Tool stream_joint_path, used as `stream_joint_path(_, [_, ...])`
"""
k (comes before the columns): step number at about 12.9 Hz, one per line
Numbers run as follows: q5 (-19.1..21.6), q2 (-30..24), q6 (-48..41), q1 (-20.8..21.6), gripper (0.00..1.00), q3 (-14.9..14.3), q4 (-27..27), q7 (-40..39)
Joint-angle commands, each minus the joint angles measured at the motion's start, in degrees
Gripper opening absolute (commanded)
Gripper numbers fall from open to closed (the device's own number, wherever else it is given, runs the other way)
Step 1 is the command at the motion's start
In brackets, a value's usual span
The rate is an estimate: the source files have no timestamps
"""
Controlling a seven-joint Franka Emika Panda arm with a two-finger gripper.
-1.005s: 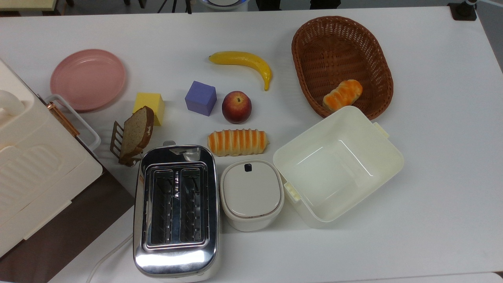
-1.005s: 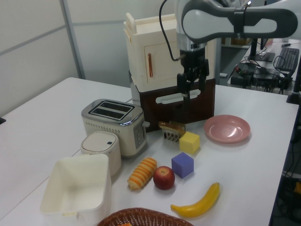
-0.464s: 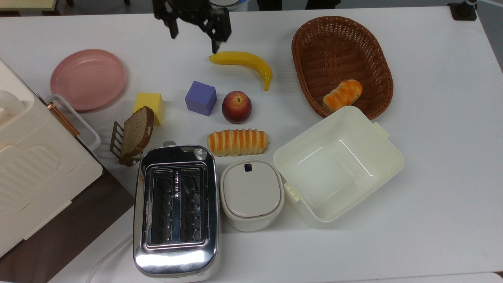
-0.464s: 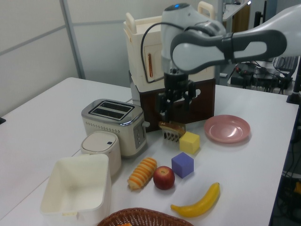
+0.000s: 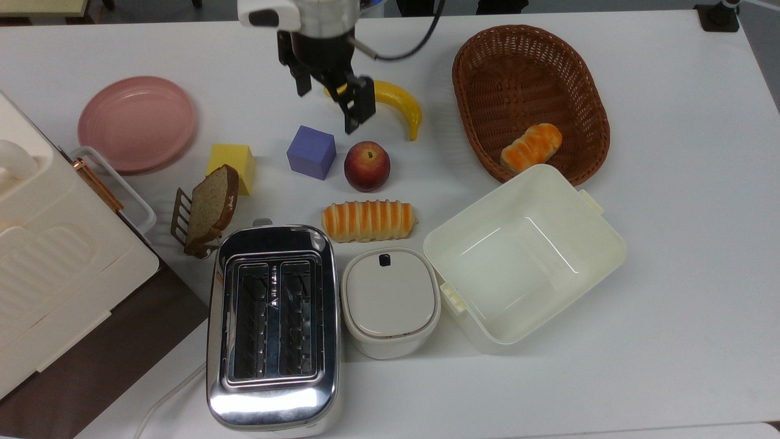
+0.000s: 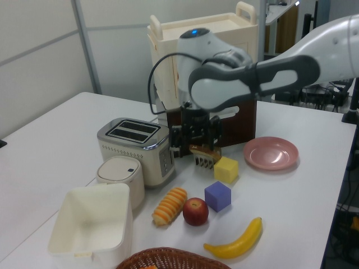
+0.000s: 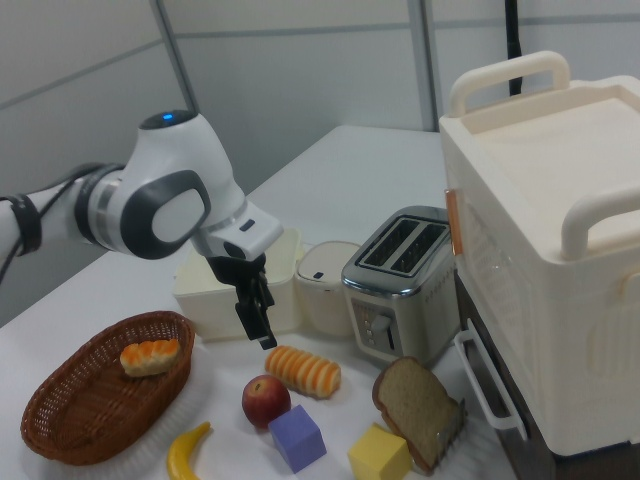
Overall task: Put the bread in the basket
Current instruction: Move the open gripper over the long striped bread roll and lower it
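Currently the gripper (image 5: 329, 103), fingers spread and empty, is hovering near the banana (image 5: 396, 103) and apple (image 5: 367, 166). Beyond the apple, the striped bread (image 5: 369, 221) is lying beside the toaster (image 5: 272, 323); grasping across its narrow middle should suit, before carrying it to the basket (image 5: 529, 97).

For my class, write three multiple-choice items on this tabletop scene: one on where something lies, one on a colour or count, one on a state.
1. Where is the long striped bread?
A. in the basket
B. on the table before the toaster
C. on the plate

2. How many foam cubes are there?
A. one
B. two
C. four

3. The gripper is:
A. open, holding nothing
B. shut on the banana
C. shut on the apple

Key: 1 B, it lies beside the toaster, outside the basket. 2 B, a yellow cube and a purple cube. 3 A, fingers apart, nothing between them.
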Motion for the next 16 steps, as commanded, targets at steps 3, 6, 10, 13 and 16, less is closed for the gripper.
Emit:
stream_joint_path(3, [0.84,4.84,8.89,1.57,1.00,-0.43,-0.23,14.11])
stream_joint_path(6, [0.84,6.51,12.93,1.66,1.00,-0.43,-0.50,18.41])
stream_joint_path(10, [0.84,8.79,14.78,2.36,1.00,-0.43,-0.24,18.95])
stream_joint_path(13, [0.75,11.26,16.63,3.16,1.00,-0.43,-0.15,18.95])
stream_joint_path(16, [0.75,12.31,18.30,3.25,1.00,-0.43,-0.15,18.95])
